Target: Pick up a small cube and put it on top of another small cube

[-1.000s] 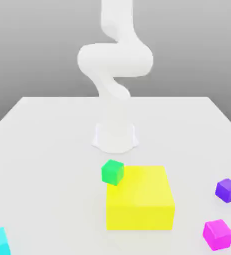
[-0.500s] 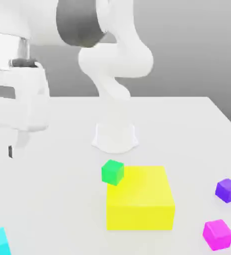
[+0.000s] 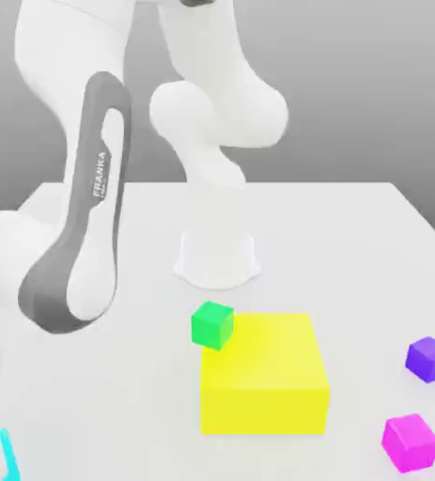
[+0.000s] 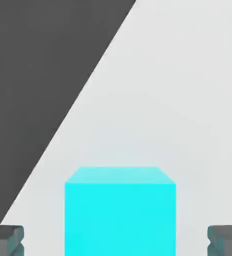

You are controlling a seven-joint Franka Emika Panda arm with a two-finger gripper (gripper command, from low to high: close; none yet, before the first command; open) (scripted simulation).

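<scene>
The tool (image 4: 119, 240) stands open, its fingertips (image 4: 5, 240) well apart on either side of the cyan cube (image 4: 120, 212), not touching it. The cube sits on the white bench (image 3: 352, 244), well apart from the green cube (image 3: 211, 325) resting on the yellow block (image 3: 264, 374).

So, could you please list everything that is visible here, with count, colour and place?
cyan cube: 1, cyan, on the table at the exterior view's lower left, between the fingertips
green cube: 1, bright green, at the yellow block's far left corner
yellow block: 1, yellow, large, centre front
purple cube: 1, purple, exterior view's right
magenta cube: 1, magenta, exterior view's lower right
table: 1, white
arm: 1, white and grey
gripper: 1, grey fingertips, open around the cyan cube
</scene>
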